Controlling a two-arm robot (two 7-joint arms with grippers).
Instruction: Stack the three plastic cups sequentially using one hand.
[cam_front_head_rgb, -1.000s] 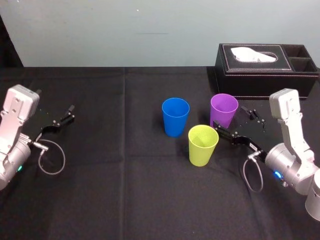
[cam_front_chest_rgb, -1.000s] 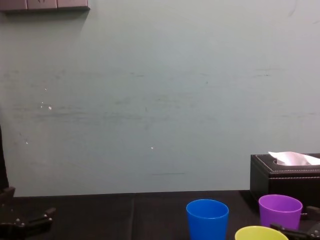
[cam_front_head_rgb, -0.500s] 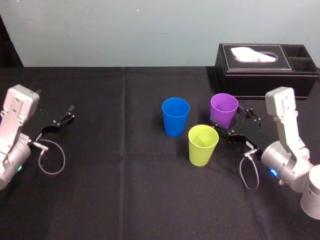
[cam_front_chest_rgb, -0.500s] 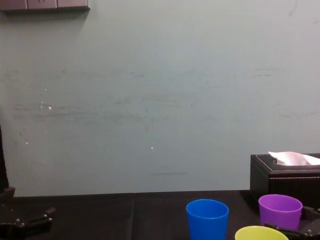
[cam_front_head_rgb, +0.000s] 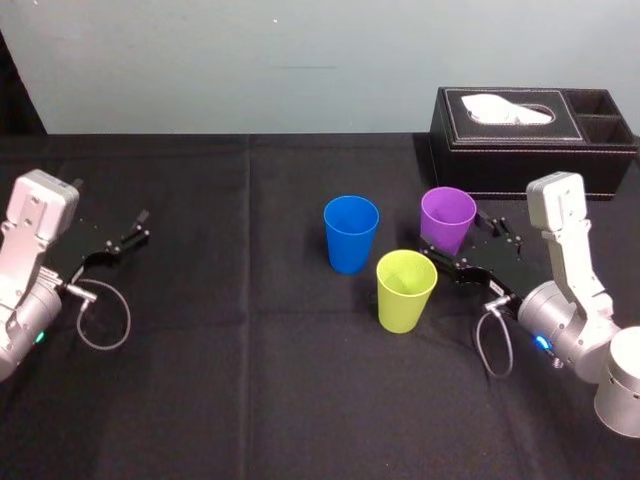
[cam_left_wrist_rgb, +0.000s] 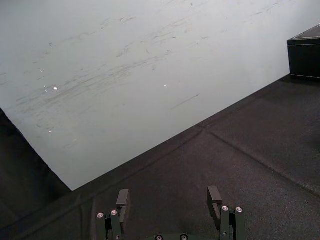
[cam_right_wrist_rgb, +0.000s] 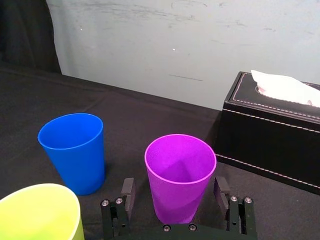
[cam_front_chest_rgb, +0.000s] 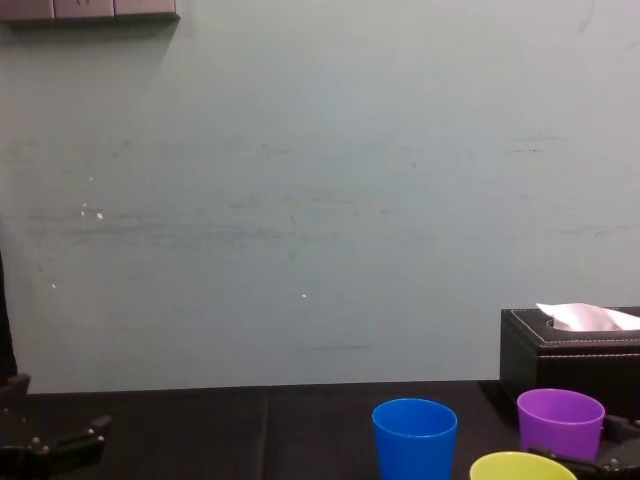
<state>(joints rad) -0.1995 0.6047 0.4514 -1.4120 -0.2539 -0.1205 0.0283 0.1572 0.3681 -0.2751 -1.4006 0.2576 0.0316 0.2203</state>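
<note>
— Three cups stand upright right of centre on the black surface (cam_front_head_rgb: 250, 380) in the head view: the blue cup (cam_front_head_rgb: 351, 233), the purple cup (cam_front_head_rgb: 447, 219) to its right, and the yellow-green cup (cam_front_head_rgb: 406, 290) nearer the robot, between those two. Each is apart from the others.

— Where is the working arm?

— The right gripper (cam_front_head_rgb: 460, 238) sits about halfway up the purple cup, jaws spread, one on each side. Its nearer finger lies just beside the yellow-green cup.

— What hems it in?

— A black tissue box (cam_front_head_rgb: 530, 140) stands just behind the purple cup, near the surface's far edge. Left of the blue cup the cloth lies bare and wide. The left gripper (cam_front_head_rgb: 135, 228) rests at the far left, well apart from the cups.

— And its wrist view?

— Jaws spread over bare surface that runs on to the pale wall (cam_left_wrist_rgb: 125, 75); a corner of the tissue box shows far off.

— The right wrist view?

— The purple cup stands between the spread jaws, with a gap on each side. The blue cup is beside it across open cloth, the yellow-green rim is close to one finger, and the tissue box is near behind.

— The chest view?

— Blue and purple rims stand apart below the wall, and the yellow-green rim shows at the bottom edge. The tissue box rises behind the purple cup.
</note>
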